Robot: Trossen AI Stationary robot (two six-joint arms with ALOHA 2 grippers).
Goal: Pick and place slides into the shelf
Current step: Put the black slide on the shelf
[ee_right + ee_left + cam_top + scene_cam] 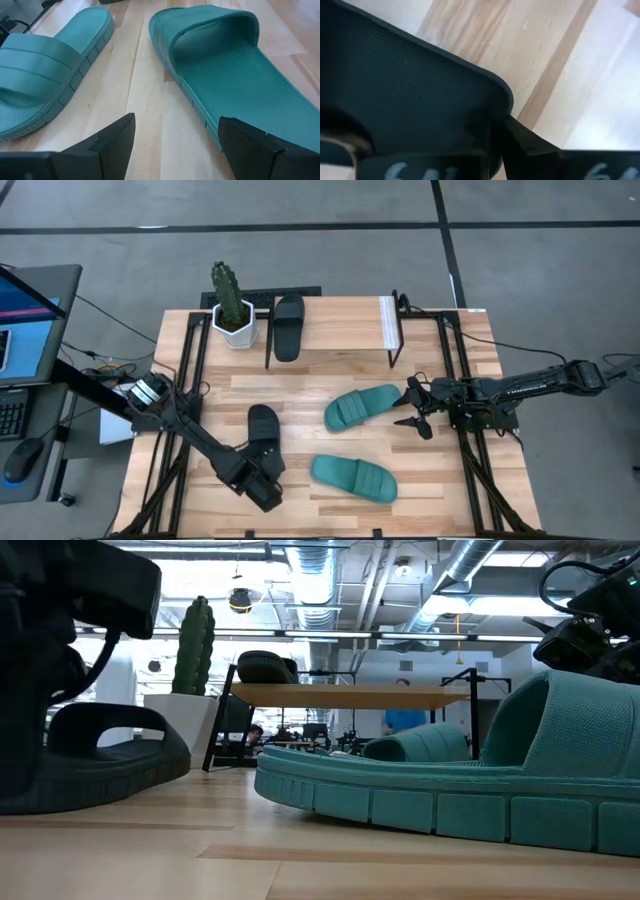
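Note:
One black slide point(263, 430) lies at the table's near left, sole down point(100, 755). My left gripper point(262, 472) is at its heel end, and the slide's footbed point(420, 85) fills the left wrist view. The second black slide point(288, 326) lies on the wooden top panel point(350, 695) of the shelf point(340, 315). Two teal slides rest flat on the planks, one mid-table point(362, 406) and one nearer point(353, 478). My right gripper point(413, 408) is open just right of the mid-table teal slide point(230, 65), apart from it point(177, 135). My left gripper is shut on the black slide at its heel end point(495, 107), coming in low from the table's left side. Both fingers show against the slide's rim. The slide's sole rests on the table.
A cactus in a white pot point(232, 305) stands just left of the shelf at the far edge. The shelf's white end point(387, 325) faces right. Black frame rails point(190, 370) run along both table sides. Bare planks lie between the slides and the shelf.

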